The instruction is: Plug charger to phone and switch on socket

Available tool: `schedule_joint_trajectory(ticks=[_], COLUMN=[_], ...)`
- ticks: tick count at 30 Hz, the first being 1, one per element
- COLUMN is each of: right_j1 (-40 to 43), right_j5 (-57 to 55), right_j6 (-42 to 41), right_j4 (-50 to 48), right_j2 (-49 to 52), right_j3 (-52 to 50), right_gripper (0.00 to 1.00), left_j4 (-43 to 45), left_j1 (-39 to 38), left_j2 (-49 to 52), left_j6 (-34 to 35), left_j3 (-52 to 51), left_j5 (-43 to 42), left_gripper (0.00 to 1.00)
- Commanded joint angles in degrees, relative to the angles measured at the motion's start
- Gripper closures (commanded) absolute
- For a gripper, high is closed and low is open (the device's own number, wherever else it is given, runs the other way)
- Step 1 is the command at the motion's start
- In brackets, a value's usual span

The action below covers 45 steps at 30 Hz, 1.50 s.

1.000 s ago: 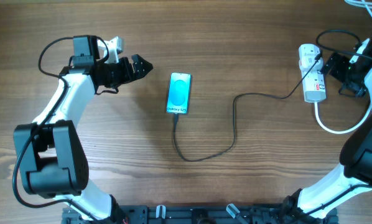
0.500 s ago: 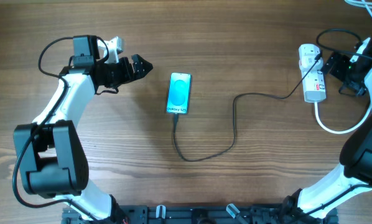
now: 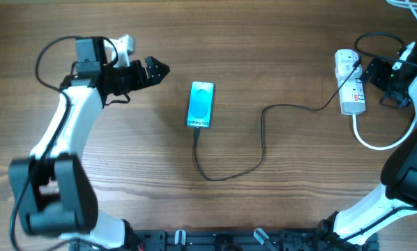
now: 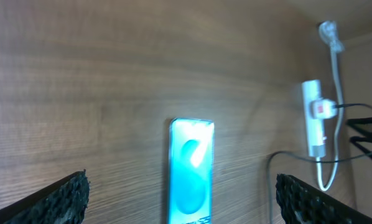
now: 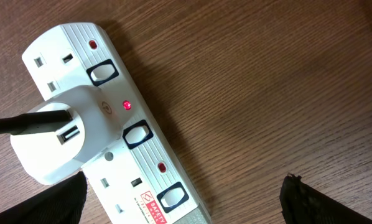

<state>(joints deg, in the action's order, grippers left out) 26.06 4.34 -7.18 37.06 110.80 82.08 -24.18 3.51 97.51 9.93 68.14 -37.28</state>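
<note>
Left pincer (image 3: 161, 68) farther from phone (image 3: 201, 104) (agape)

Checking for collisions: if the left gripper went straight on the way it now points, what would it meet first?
Probably the phone: in the wrist view it lies centred ahead of the open left gripper. Height is unclear, so the gripper might pass over it instead.

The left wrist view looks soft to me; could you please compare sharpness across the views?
Left wrist: blurred throughout, the phone screen glowing and washed out; right wrist: sharp, the socket with one red light lit; overhead: evenly lit, in focus.
</note>
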Motion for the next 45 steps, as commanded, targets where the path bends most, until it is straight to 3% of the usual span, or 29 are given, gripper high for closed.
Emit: schedule_joint_trajectory(ticks=[1,14,21,26,31,33,42,45], right_j1=[0.0,0.0,0.0,0.0,0.0,0.0,0.0,0.0], right_j5=[0.8,0.8,0.8,0.8,0.8,0.8,0.8,0.8], right_j6=[1.0,1.0,1.0,1.0,1.0,1.0,1.0,1.0], right_j4=[-0.2,-0.2,-0.3,-0.3,-0.3,-0.3,-0.3,-0.3], right_j2=[-0.5,-0.5,-0.5,-0.5,-0.5,-0.5,-0.5,-0.5], right_j3=[-0.2,-0.2,-0.2,-0.2,-0.2,-0.2,-0.2,-0.2], right_gripper=[0.00,0.00,0.00,0.00,0.00,0.00,0.00,0.00], left_j4=[0.2,-0.5,1.5,19.1,44.0,48.1,45.1,40.2], left_j1=[0.4,0.4,0.4,0.1,-2.6,-2.6,-2.4,-2.2], left_j2=[-8.1,-22.9,-29.7,-35.7,-44.3,-48.3,-65.2,-70.8], left_j6=[-0.5,-0.5,-0.6,-6.3,-6.3,-6.3,-6.3,-6.3], left_j3=[0.0,-1.0,-16.9,-33.5,-51.6,-57.1,-66.8,-67.8], left_j5=[0.3,0.3,3.7,6.1,14.5,16.9,23.9,25.9], left_gripper=[0.00,0.00,0.00,0.00,0.00,0.00,0.00,0.00])
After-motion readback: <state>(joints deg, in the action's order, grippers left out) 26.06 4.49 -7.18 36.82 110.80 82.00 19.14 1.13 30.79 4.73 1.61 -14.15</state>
